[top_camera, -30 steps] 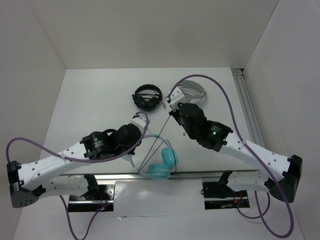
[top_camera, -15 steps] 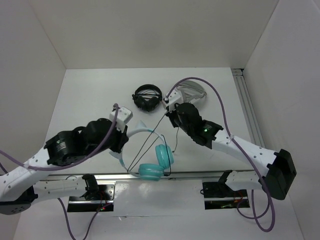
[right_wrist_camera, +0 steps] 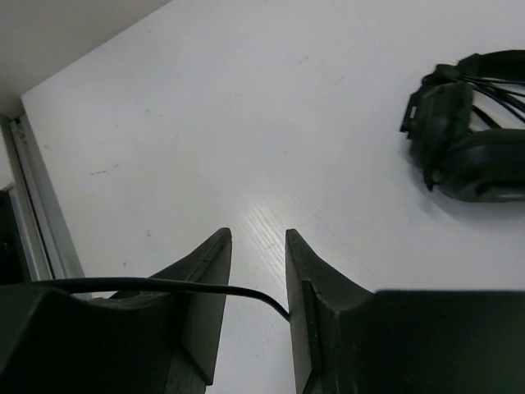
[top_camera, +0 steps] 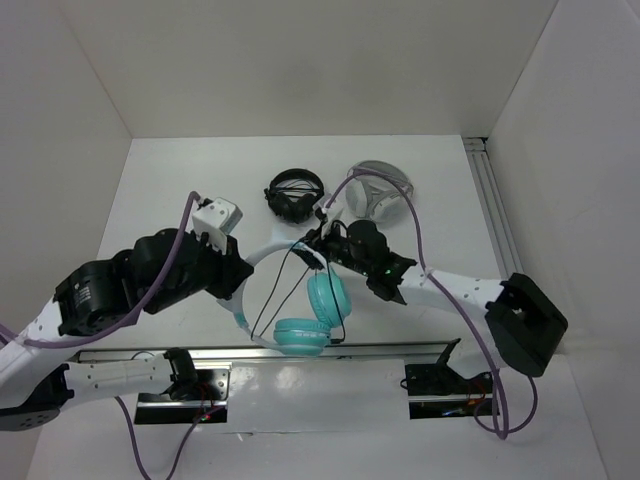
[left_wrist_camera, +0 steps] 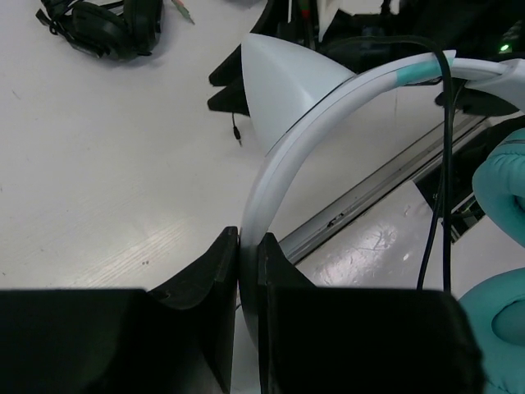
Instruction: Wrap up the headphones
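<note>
The headphones (top_camera: 325,296) have teal ear cups, a white headband (left_wrist_camera: 328,103) with a cat-ear point, and a thin black cable (left_wrist_camera: 445,164). They are held up near the table's front edge. My left gripper (left_wrist_camera: 248,240) is shut on the headband's middle, at the left of the arc (top_camera: 243,285) in the top view. My right gripper (top_camera: 313,249) sits at the headband's upper end, just above the upper ear cup. Its jaws stand a little apart (right_wrist_camera: 258,234). The cable (right_wrist_camera: 164,286) crosses the gap and touches the right finger, unpinched.
All-black headphones (top_camera: 295,194) lie behind the arms at mid table, also seen in the right wrist view (right_wrist_camera: 472,139). Grey-white headphones (top_camera: 381,189) lie to their right. A metal rail (top_camera: 300,351) runs along the front edge, and white walls enclose the table.
My left arm has drawn back to the left, carrying the headphones left and turning them. My right gripper has come down and left to the headband, and the cable has gone from taut to looped.
</note>
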`<state>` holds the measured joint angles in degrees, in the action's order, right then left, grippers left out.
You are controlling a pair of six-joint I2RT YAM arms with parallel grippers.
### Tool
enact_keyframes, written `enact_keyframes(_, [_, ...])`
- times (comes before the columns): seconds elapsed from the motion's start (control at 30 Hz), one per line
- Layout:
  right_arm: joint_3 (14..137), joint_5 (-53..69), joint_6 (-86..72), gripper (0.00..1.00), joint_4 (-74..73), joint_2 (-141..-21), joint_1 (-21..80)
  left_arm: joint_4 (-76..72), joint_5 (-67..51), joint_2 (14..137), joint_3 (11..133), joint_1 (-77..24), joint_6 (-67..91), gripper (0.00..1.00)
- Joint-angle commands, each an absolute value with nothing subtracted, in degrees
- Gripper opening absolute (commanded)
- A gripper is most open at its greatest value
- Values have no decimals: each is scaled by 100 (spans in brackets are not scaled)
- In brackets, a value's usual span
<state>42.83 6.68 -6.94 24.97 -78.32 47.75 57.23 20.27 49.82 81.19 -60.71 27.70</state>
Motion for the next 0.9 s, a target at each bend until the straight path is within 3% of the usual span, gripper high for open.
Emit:
enact_keyframes(0.0, [4079, 1318, -1283, 40, 4410, -8478, 4808, 4984, 2292, 4957, 8367, -6100, 3409, 0])
enact_keyframes(0.17, [3718, 1476, -1801, 36, 5956, -9543, 4869, 5237, 2891, 5097, 8814, -6100, 3849, 0])
enact_keyframes(0.3, [3718, 1547, -2170, 1, 6670, -10588, 4869, 5598, 3093, 5335, 9359, -6100, 3902, 0])
enact_keyframes(0.63, [3665, 1073, -2276, 0, 6777, -10890, 4869, 5906, 3437, 5360, 9632, -6100, 3947, 0])
enact_keyframes(0.87, [3919, -184, -1802, 0, 4722, -9197, 4334, 6512, 2533, 5607, 9362, -6100, 3656, 0])
